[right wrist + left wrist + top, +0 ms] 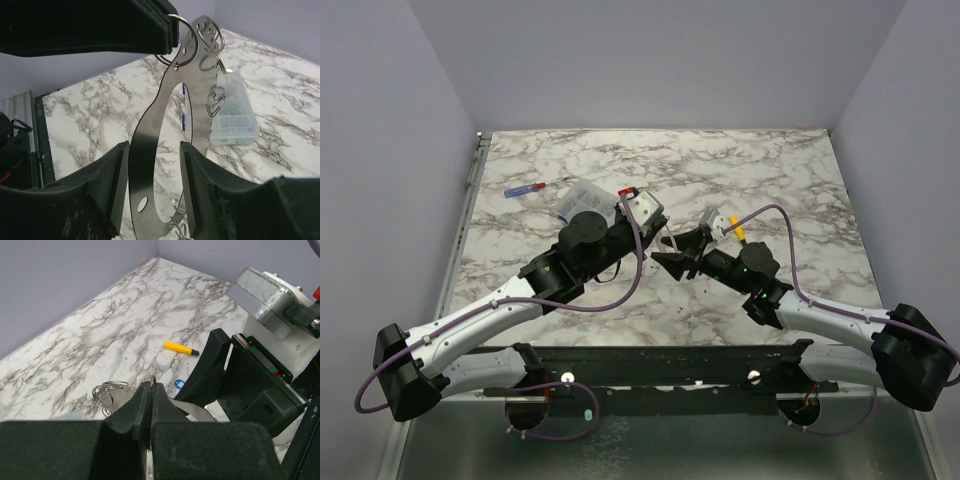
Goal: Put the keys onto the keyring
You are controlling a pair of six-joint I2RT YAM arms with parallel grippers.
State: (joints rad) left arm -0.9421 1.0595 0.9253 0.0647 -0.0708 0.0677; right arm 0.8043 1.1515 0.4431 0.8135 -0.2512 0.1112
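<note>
One thin wire keyring (182, 18) carries a flat steel plate (145, 150) with a long cutout and several smaller rings (209, 32) in its holes. Both look light, stiff and slick. I judge the plate apt to swing and twist on the ring unless steadied, and best held across its long edges.

Left of the plate, the left gripper (152, 390) has its fingers pressed together on the keyring, with a sliver of wire showing above the tips. Right of the plate, the right gripper (680, 252) stands partly spread with a finger at each edge of the plate. Whether the pads press the metal I cannot tell.

Near the plate, down on the marble table (770, 170), lies a blue key (179, 383). It looks tiny and light, and its plastic head is likely the surest place to pinch. No other keys show. Farther from the plate lies a small yellow stick (180, 347) with a dark tip.

Well left of the plate lies a red-and-blue screwdriver (535, 187), and nearer to it a clear box (582, 198). The left arm (500, 305) stretches diagonally from its base up to the plate. The right arm (820, 320) mirrors it from the right, elbow bent, so the two grippers meet tip to tip at the plate.
</note>
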